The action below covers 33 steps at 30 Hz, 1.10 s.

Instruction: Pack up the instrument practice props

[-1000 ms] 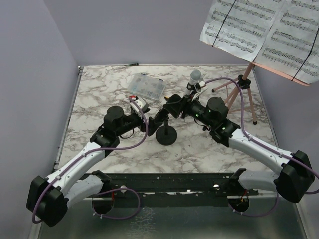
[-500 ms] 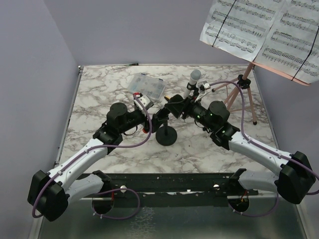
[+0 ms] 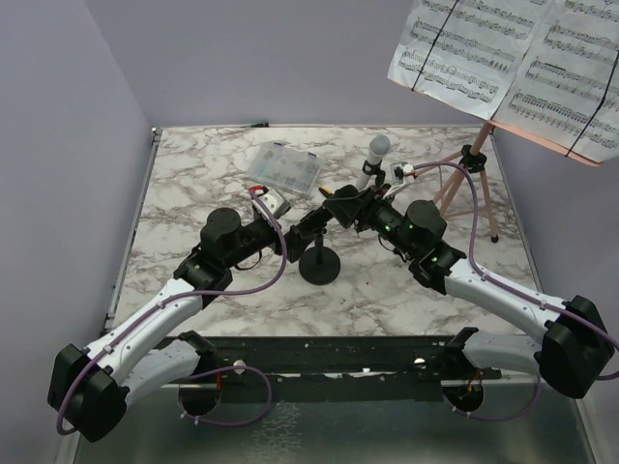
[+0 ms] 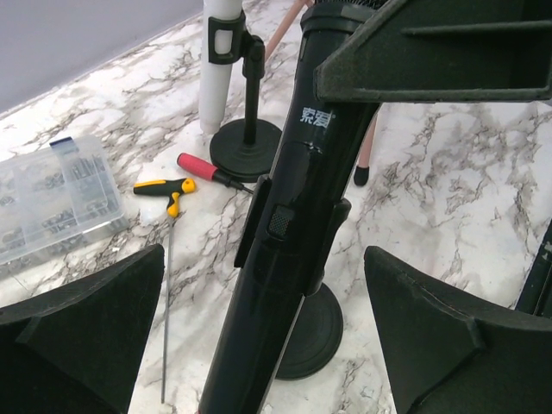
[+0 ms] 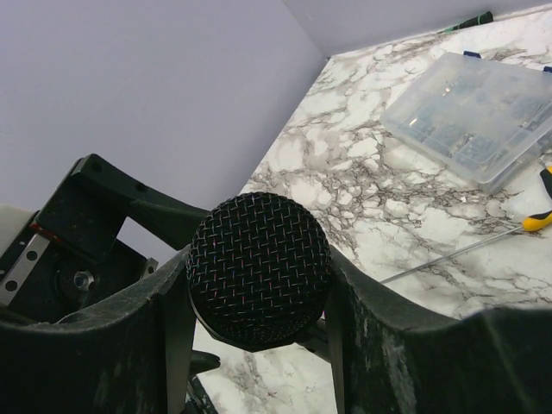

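left claw (image 4: 267, 336) wide, fingers either side of black mic (image 4: 289, 224), not touching | mic tilted well over in holder (image 4: 310, 332) at table (image 3: 387, 295) centre, axis rising to right claw (image 5: 254, 293), which clamps its mesh head | both arms at it | counts: mics 2 (grey mic (image 3: 375, 153) behind), holders 2, screwdrivers (image 4: 172, 184) 3, box (image 3: 284, 168) 1, tripod (image 3: 464, 179) 1 at far-right corner, pages (image 3: 503, 63) at least 2
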Each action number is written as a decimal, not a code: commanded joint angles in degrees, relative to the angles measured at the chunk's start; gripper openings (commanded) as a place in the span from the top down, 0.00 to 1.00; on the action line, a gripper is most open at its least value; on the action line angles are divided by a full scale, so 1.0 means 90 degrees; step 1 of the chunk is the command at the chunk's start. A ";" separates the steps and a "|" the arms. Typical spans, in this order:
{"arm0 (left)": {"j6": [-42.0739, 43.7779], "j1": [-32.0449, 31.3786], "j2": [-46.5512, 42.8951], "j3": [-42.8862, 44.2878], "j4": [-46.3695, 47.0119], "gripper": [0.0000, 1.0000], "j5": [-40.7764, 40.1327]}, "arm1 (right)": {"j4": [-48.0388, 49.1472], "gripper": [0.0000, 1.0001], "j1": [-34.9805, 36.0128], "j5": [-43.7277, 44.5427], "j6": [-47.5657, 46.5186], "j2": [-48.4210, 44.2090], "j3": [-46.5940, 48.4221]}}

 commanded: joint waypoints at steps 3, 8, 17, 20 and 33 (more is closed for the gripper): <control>0.0470 -0.0039 0.0480 0.0316 -0.0081 0.02 0.0053 | -0.0227 0.92 0.0028 -0.0331 0.0065 0.0168 -0.0361; 0.0583 -0.0056 0.0791 0.0441 -0.0055 0.02 0.0112 | 0.0105 0.74 0.0028 -0.0322 0.0229 0.0177 -0.0508; 0.0489 -0.0141 0.0920 0.0461 -0.0036 0.09 0.0101 | 0.0732 0.44 0.0028 -0.0495 0.0533 0.0449 -0.0649; 0.0422 -0.0163 0.0911 0.0464 -0.0038 0.11 0.0033 | 0.1034 0.36 0.0028 -0.0671 0.0563 0.0568 -0.0715; -0.0053 -0.0260 0.0922 0.0300 0.0214 0.26 0.0026 | 0.2157 0.29 0.0033 -0.0708 0.0831 0.0844 -0.1061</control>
